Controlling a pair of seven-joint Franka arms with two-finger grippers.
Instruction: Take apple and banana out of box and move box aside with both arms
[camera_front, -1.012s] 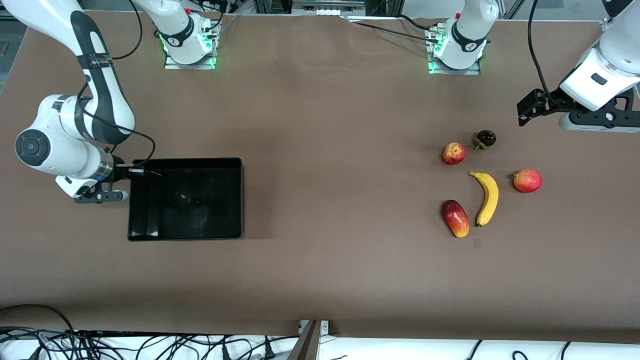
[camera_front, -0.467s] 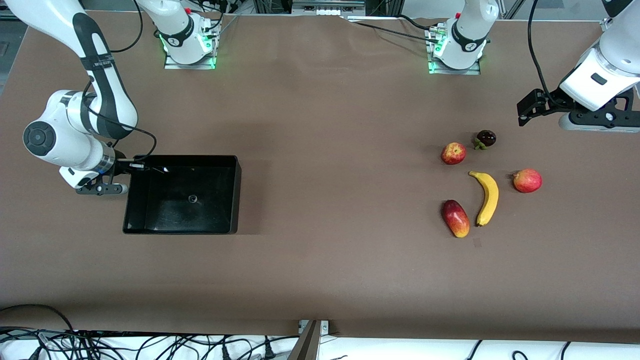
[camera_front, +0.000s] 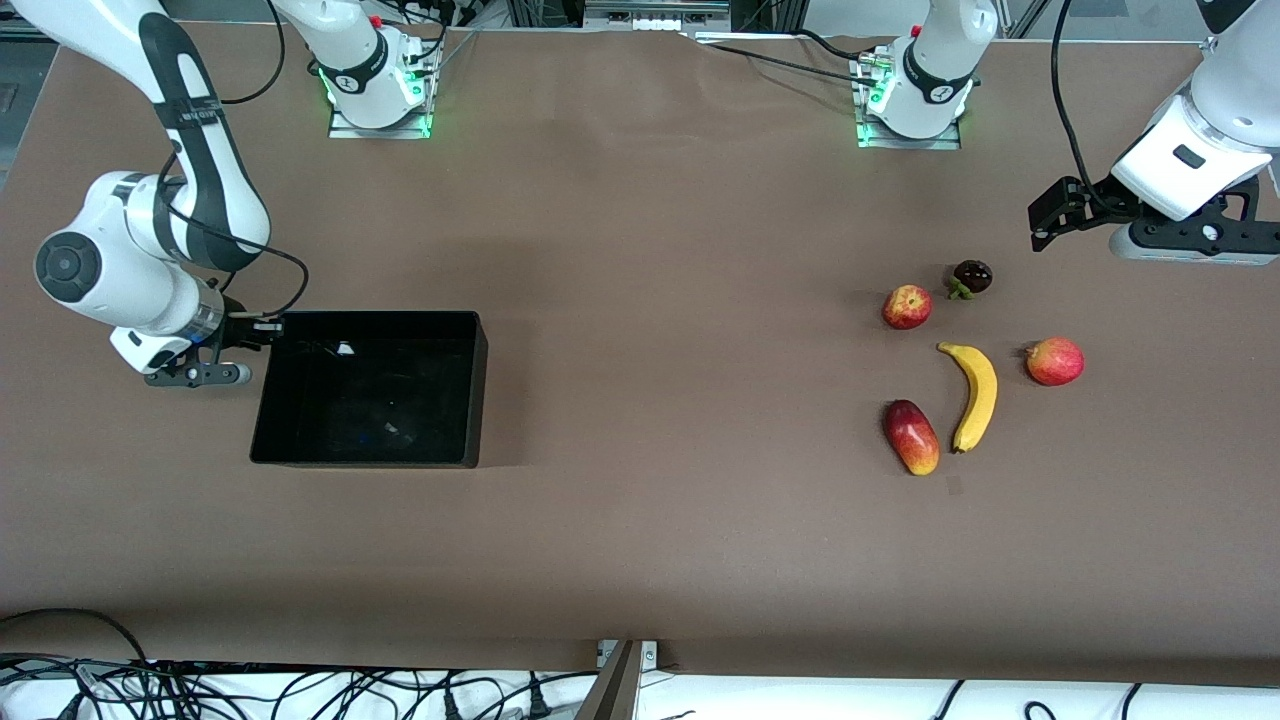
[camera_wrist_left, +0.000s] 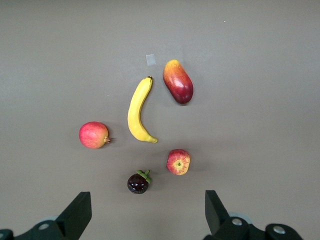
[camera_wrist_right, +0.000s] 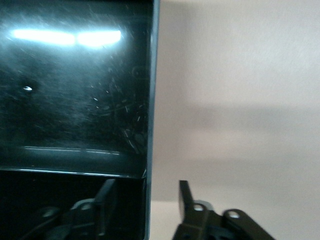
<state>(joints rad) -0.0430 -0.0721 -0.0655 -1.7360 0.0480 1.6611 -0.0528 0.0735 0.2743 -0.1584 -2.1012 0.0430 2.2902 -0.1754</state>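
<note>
The black box (camera_front: 366, 461) lies flat on the table toward the right arm's end. My right gripper (camera_front: 262, 330) is at its corner, open, one finger inside and one outside the box wall (camera_wrist_right: 150, 100), with a gap on both sides. The yellow banana (camera_front: 974, 395) and the small red apple with yellow patches (camera_front: 907, 306) lie toward the left arm's end; both also show in the left wrist view, banana (camera_wrist_left: 137, 112) and apple (camera_wrist_left: 178, 162). My left gripper (camera_front: 1050, 215) hangs open and empty over bare table beside the fruits, with its jaws wide apart (camera_wrist_left: 147, 205).
A red-yellow mango-like fruit (camera_front: 911, 437) lies beside the banana, nearer to the front camera than the apple. A dark purple fruit (camera_front: 972, 276) lies next to the apple. Another round red fruit (camera_front: 1054, 361) lies beside the banana toward the left arm's end.
The box was tilted and shifting in the right gripper's hold; now it lies flat and the right fingers stand apart from its wall. The left gripper has barely moved.
</note>
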